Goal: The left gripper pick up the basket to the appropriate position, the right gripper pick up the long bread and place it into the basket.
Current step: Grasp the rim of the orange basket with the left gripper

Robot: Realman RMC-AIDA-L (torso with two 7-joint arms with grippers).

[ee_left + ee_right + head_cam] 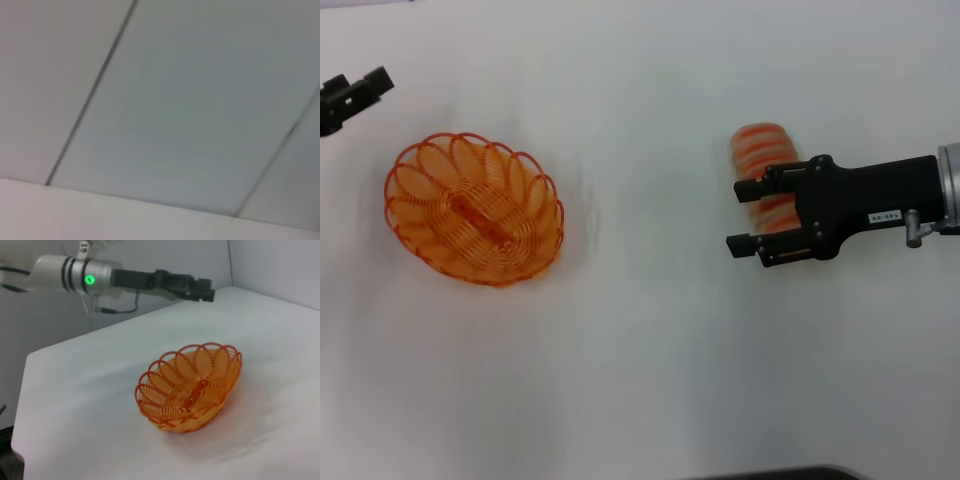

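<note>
The basket point(520, 185), an empty oval orange wire one, rests on the white table at the left; it also shows in the right wrist view point(170, 375). The left gripper point(355, 92) hovers at the far left edge, up and away from the basket, and appears across the table as a black claw point(200, 289). The long bread point(762, 150), tan with orange stripes, lies at the right, partly covered by the right gripper point(740, 216). That gripper is open above the bread, its fingers pointing toward the basket and holding nothing.
A white tabletop point(650, 360) spreads between basket and bread. The left wrist view shows only grey wall panels point(190, 110) and a strip of white tabletop. A dark object edge point(790, 472) peeks in at the table's near side.
</note>
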